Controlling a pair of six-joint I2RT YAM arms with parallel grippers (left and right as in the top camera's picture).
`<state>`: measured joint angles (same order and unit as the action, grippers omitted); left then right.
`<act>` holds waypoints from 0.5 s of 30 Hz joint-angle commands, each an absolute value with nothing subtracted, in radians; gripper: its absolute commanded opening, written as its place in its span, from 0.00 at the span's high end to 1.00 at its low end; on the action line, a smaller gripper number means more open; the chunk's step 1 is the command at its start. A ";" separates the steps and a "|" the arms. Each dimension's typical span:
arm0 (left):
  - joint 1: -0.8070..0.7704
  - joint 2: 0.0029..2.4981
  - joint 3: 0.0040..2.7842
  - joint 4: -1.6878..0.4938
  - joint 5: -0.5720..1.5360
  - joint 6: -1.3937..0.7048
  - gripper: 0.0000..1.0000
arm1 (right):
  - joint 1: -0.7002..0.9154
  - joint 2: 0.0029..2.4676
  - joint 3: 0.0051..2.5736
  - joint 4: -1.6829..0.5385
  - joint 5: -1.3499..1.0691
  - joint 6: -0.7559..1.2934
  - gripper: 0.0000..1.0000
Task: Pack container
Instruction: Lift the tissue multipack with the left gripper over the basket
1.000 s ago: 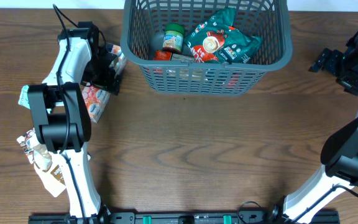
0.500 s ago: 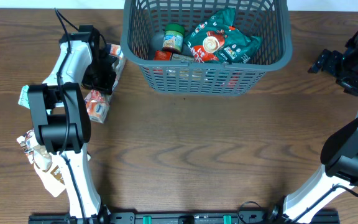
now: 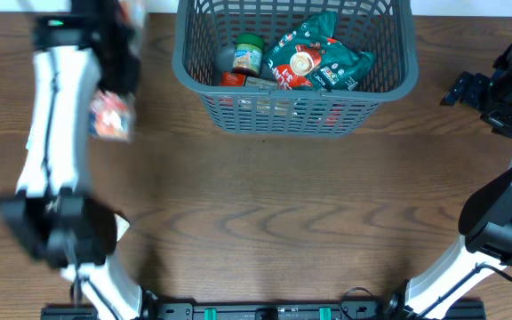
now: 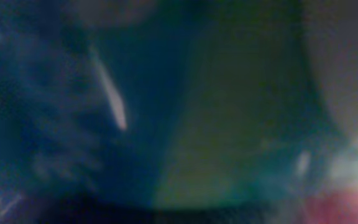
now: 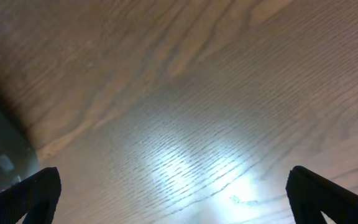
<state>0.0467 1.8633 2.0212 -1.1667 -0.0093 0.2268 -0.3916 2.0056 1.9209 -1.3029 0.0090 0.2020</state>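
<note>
1. Packet [image 3: 110, 116] hangs off the left gripper [image 3: 118, 84], up off the table [image 3: 265, 204], left of the basket [image 3: 398, 87]. Arm's a total blur and the wrist cam is useless, but the jaws look pinched on it.
2. Basket sits far-middle of the table w/ a green bag [image 3: 316, 58] and a jar [image 3: 248, 53] inside.
3. Imo go high over the thick rim, slow down, and let go low over the inside, not on the jar.
4. Right gripper [image 3: 469, 87] is wide open and empty, well apart, so no clash.
</note>
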 commanded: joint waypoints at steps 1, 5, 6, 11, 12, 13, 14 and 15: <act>0.070 1.755 2.088 -1.153 -0.076 0.146 0.94 | -0.395 2.015 1.914 -1.305 0.019 0.178 0.01; 0.053 1.693 2.102 -1.079 -0.051 0.202 0.94 | -0.395 2.015 1.914 -1.305 0.019 0.178 0.01; 0.040 1.684 2.102 -1.060 -0.025 0.259 0.94 | -0.395 2.015 1.914 -1.305 0.019 0.178 0.01; -0.113 1.672 2.102 -0.925 0.045 0.636 0.94 | -0.395 2.015 1.914 -1.312 0.018 0.178 0.01; -0.147 1.673 2.101 -0.898 0.045 0.728 0.94 | -0.395 2.015 1.914 -1.313 0.019 0.178 0.01; -0.183 1.675 2.101 -0.871 0.045 0.826 0.94 | -0.395 2.015 1.914 -1.316 0.019 0.178 0.01; -0.226 1.679 2.101 -0.836 0.045 0.948 0.94 | -0.395 2.015 1.914 -1.317 0.019 0.178 0.01; -0.251 1.682 2.101 -0.811 0.046 1.010 0.94 | -0.395 2.015 1.914 -1.318 0.018 0.178 0.01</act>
<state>-0.1787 1.6882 2.0975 -0.8562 0.0128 0.6552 -0.3916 2.0056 1.9209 -1.3155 0.0090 0.1932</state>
